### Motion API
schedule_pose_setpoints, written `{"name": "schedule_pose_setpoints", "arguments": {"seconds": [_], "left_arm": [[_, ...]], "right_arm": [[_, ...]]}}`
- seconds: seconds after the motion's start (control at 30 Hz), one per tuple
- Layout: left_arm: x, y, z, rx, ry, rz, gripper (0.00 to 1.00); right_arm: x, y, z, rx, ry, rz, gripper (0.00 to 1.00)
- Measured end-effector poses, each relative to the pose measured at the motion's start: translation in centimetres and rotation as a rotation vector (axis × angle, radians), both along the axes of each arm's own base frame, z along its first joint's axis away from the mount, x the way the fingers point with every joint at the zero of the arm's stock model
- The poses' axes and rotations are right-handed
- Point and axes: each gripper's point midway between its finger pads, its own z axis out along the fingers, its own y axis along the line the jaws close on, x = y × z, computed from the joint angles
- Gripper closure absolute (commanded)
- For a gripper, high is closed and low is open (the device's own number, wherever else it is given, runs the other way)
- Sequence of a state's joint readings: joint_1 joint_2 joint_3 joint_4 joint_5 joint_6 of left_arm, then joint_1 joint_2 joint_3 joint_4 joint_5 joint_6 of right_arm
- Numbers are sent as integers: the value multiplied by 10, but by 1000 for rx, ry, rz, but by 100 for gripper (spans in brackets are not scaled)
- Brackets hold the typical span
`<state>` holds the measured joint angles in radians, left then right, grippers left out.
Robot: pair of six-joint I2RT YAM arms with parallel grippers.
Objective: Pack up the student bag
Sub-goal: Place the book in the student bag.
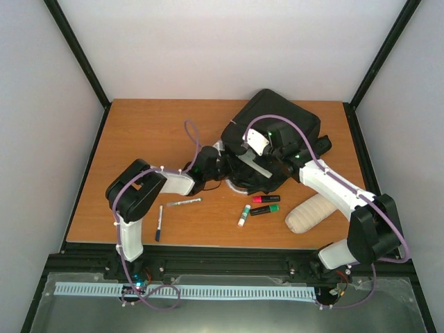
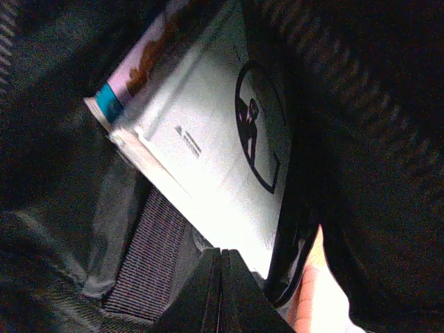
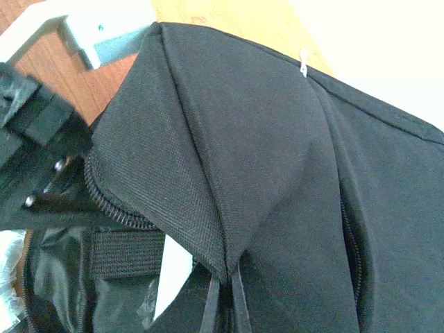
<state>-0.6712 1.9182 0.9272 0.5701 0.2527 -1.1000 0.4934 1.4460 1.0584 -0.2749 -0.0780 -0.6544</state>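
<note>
Right hand (image 3: 223, 305) pinches the student bag (image 3: 277, 173).

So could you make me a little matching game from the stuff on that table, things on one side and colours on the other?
Things:
1 student bag
2 ribbed pouch
3 marker nearest the bag
4 marker just in front of it

Colours:
A green end
B all black
C pink end
D beige

Pairs: 1-B, 2-D, 3-C, 4-A

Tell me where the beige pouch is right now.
Top view: the beige pouch lies on the table near the right front edge, just right of the green highlighter.
</note>
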Motion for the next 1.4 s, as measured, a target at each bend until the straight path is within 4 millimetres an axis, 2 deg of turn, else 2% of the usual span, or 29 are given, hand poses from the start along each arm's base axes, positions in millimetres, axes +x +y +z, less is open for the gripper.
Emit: {"name": "schedule_pose_setpoints", "arguments": {"seconds": [0.13,0.27,0.47,0.63,0.83,1.03,1.27,1.33,1.4], "left_arm": [[-10,-15,-12,-1,-1,-33,99],[-14,-40,-29,-8,4,-76,99],[3,-63,-44,-40,-8,-77,99],[20,-78,-44,-76,-28,-69,99],[23,-80,-42,-94,-35,-64,99],[-5,-54,-35,-61,-19,-67,96],[-53,3,-12,18,-41,-65,90],[-63,18,-10,46,-49,-58,83],[-71,38,-9,83,-50,-41,71]], "right_arm": [[1,-1,1,4,0,-18,97],[1,-1,0,10,5,-22,97],[1,-1,1,20,11,-24,97],[1,0,0,22,13,-24,97],[2,-1,-4,15,21,-27,97],[2,0,-9,15,36,-21,97],[-1,1,-19,2,83,4,94],[-2,3,-24,-1,106,15,90],[-5,5,-29,-4,133,30,79]]}}
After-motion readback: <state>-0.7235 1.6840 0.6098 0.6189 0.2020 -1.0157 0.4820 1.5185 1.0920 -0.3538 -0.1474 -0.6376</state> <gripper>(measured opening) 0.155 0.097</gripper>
